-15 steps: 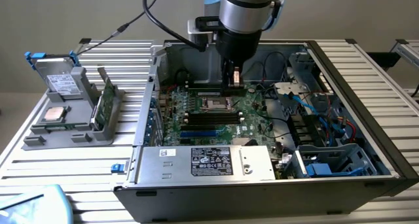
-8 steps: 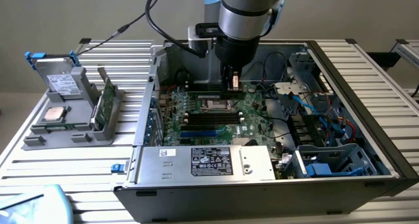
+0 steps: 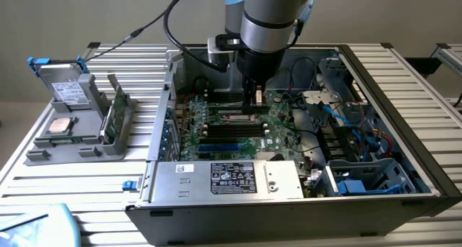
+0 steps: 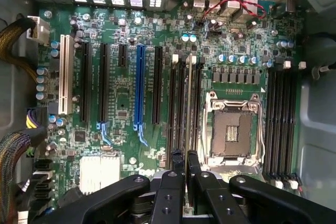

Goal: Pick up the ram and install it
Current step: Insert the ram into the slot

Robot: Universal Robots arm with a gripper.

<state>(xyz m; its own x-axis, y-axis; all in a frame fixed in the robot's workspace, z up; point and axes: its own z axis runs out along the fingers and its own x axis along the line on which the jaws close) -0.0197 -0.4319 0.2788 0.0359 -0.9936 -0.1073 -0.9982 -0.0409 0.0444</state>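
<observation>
The slatted metal worktop (image 3: 86,177) carries an open computer case (image 3: 289,220) lying on its side. To the exterior view's left of the case stands a grey holder (image 3: 72,147).

The arm (image 3: 271,20) descends from above into the case, over the green motherboard (image 3: 238,136). A silver power supply unit (image 3: 231,178) occupies the near edge of the case in the exterior view. Blue and red cables lie in the compartment towards the exterior view's right.

The holder contains three items:
- a grey drive (image 3: 68,90) with blue tabs, upright at the back;
- a green board (image 3: 117,114), standing on edge in a slot on the side nearest the case;
- a square processor chip (image 3: 59,126), lying flat.

In the wrist view the motherboard shows a row of long black expansion slots, one blue and one white. A bank of memory slots (image 4: 178,103) lies between these and the open processor socket (image 4: 232,129).

The claw (image 4: 185,157) is clenched on the ram (image 4: 188,103). The ram appears edge-on as a thin pale line running out from between the black fingers (image 4: 173,182). It is directly over the memory slots just beside the processor socket, parallel to them. Whether its lower edge touches a slot cannot be determined.
</observation>
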